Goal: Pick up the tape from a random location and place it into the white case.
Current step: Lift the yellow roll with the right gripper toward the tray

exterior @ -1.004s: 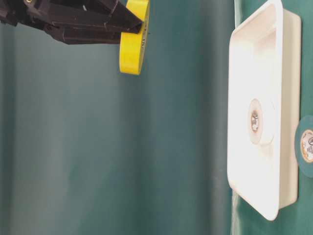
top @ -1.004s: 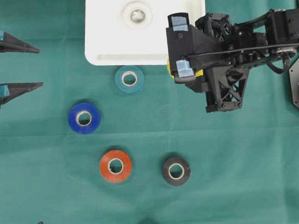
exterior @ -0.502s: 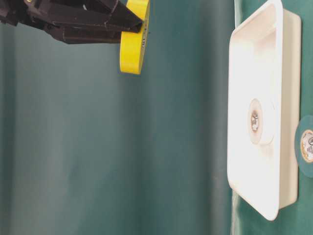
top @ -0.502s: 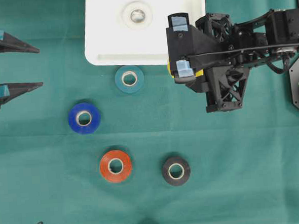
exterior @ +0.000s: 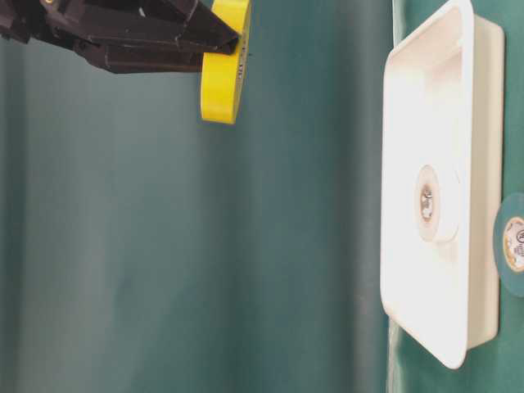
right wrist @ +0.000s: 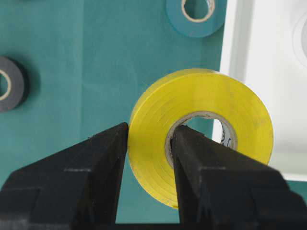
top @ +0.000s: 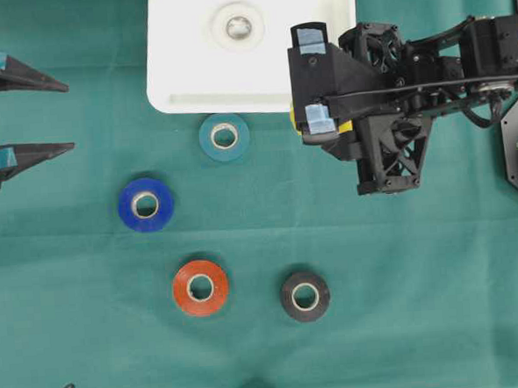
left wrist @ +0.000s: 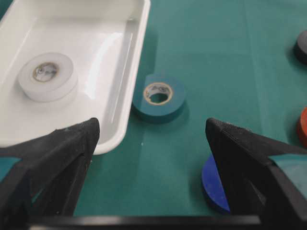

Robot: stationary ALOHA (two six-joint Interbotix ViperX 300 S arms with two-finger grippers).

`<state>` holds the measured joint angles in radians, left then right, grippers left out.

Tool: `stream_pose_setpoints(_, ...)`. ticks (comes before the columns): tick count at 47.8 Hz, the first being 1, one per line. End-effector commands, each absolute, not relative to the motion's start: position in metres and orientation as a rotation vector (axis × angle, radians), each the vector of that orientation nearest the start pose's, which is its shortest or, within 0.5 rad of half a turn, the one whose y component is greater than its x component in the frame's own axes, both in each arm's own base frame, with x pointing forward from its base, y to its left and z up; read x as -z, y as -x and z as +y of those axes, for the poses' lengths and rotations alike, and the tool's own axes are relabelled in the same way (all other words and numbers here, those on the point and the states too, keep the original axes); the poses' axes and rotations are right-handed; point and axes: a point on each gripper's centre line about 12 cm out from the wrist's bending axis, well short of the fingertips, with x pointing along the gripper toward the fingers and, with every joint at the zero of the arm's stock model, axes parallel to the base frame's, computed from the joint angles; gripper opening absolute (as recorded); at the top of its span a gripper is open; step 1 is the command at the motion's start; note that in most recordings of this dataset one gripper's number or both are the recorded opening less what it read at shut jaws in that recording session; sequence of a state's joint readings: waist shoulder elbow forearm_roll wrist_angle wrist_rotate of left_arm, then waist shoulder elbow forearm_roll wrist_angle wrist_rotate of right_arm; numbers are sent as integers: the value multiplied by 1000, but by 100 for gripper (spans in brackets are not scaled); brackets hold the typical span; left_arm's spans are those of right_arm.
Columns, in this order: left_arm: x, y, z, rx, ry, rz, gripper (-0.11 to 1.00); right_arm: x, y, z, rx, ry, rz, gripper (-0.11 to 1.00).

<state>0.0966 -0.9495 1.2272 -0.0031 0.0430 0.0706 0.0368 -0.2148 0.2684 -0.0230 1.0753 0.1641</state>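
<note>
A yellow tape [right wrist: 240,115] hangs in the air with my right gripper [right wrist: 149,132] shut on it. One finger passes through the roll's core and the other presses its outer side. The roll [exterior: 223,65] is held well above the cloth, over the near right rim of the white case [top: 173,76]. A white tape [top: 238,25] lies flat inside the case [left wrist: 115,72]. At the far left, my left gripper [top: 68,116] stands open with nothing between its fingers. In the left wrist view it [left wrist: 152,127] faces the case and the loose rolls.
Loose rolls lie flat on the green cloth: a teal one [top: 225,136] just below the case, blue [top: 145,204], red [top: 200,287] and black [top: 305,296]. The right arm's body [top: 394,106] covers the cloth right of the case.
</note>
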Motion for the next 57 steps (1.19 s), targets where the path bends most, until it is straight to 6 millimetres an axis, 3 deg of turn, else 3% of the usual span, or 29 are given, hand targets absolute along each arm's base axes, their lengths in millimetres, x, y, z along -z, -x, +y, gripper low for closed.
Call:
stream_pose_setpoints(1,-234,-192,19,-85,-52,316,98,-326,-343,11,69,-102,1074,31)
stream_pose_setpoints(12,-234,-193,19,-85,-50,313,98,-319,-348,-5,127,-63,1089,31)
stream_pose_setpoints(26,-234,-193,19,-85,-52,314,98,-311,-353,-62,268,-87,1086,31)
stream_pose_setpoints(44,-230,-195,19,-85,-51,331,98,-312,-346,-129,415,-152,1023,31)
stream_pose_setpoints(57,-230,-195,19,-85,-49,334,98,-313,-342,-142,449,-170,1013,31)
